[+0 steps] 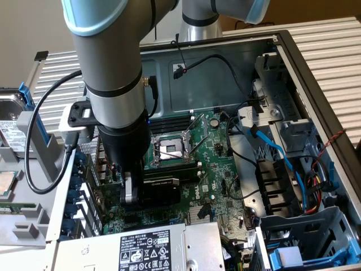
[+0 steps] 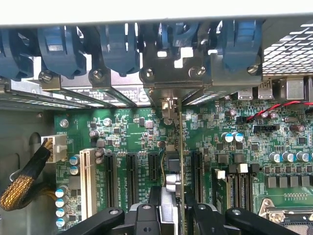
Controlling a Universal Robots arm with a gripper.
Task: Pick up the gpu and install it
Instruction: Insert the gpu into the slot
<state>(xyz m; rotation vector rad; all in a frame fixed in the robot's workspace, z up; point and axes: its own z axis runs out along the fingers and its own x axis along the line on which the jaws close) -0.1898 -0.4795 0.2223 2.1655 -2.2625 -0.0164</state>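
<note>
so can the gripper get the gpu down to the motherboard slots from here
Probably yes. The gripper holds the gpu edge-on right above the black slots on the motherboard, its metal bracket by the rear openings, nothing between.

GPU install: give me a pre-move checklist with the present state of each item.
1. Card in grip: ok. The end effector is closed on the gpu, seen edge-on in the wrist view.
2. Card upright over the motherboard: ok, it stands vertical among the expansion slots.
3. Bracket lined up with the rear slot opening: ok, its metal end sits at the chassis wall.
4. Card edge fully seated in its slot: cannot tell, the contact is hidden.
5. Neighbouring blue retention clips clear of the card: cannot tell.
6. Loose cables away from the arm: ok in the exterior view.
</note>
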